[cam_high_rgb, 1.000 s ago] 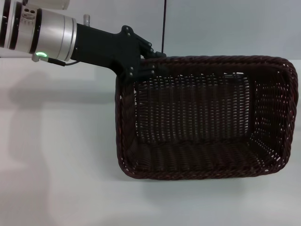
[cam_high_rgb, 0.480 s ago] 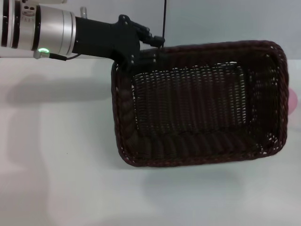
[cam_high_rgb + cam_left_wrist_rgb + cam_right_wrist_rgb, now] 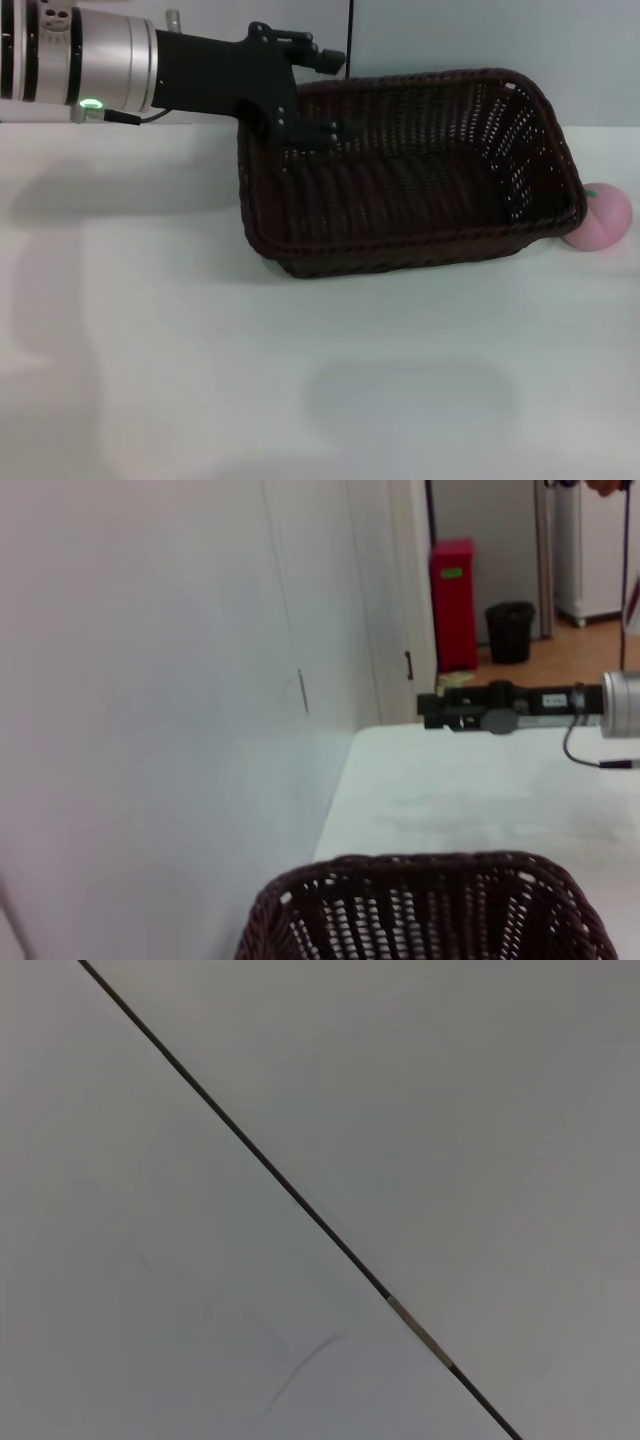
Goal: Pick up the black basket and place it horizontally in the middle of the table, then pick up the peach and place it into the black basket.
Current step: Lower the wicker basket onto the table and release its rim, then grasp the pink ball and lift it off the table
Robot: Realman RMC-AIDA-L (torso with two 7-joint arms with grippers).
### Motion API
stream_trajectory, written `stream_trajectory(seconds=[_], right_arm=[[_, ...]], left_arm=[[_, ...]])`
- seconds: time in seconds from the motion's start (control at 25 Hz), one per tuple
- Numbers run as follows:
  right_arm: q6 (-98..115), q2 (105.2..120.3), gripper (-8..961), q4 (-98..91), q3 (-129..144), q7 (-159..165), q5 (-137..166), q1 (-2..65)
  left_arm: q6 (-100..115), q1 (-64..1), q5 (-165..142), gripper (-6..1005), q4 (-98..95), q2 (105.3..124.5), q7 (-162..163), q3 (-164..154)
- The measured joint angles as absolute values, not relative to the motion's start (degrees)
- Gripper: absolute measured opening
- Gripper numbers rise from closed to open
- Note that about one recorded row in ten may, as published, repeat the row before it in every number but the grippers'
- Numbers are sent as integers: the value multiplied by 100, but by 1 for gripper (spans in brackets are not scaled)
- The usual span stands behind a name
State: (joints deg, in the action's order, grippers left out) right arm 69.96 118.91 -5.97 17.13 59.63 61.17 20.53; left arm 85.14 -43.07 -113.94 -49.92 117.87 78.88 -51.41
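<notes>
My left gripper (image 3: 314, 96) is part open and opening at the back-left rim of the black basket (image 3: 400, 190). The basket is lengthwise across the head view, nearly level and resting on the white table (image 3: 150, 350). The basket's end also shows in the left wrist view (image 3: 430, 910). The pale-pink peach (image 3: 602, 220) sits on the table at the far right, partly behind the basket's right end. My right gripper (image 3: 470, 708) shows far off in the left wrist view, over the table's far side.
A wall with a dark vertical seam (image 3: 350, 35) runs behind the table. The left wrist view shows a red bin (image 3: 452, 600) and a black bin (image 3: 510, 630) on the floor beyond. The right wrist view shows only a pale surface crossed by a dark line (image 3: 300, 1200).
The basket has tipped from opening towards the camera to nearly level and moved up in the head view. The peach has come into view at its right end.
</notes>
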Motion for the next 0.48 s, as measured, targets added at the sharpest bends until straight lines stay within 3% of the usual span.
stream_trajectory(seconds=[0.12,0.48], right_arm=[[6996,11891,602,-598,1713,5964,6117,2050],[7020,11890,603,-603,1741,5967,6119,2037]], left_arm=[[8423,-4127,-10981,800,-4992,11785,7751,-5112],[7998,-3267,-9065,850,-4440,11822,7105,-5063]])
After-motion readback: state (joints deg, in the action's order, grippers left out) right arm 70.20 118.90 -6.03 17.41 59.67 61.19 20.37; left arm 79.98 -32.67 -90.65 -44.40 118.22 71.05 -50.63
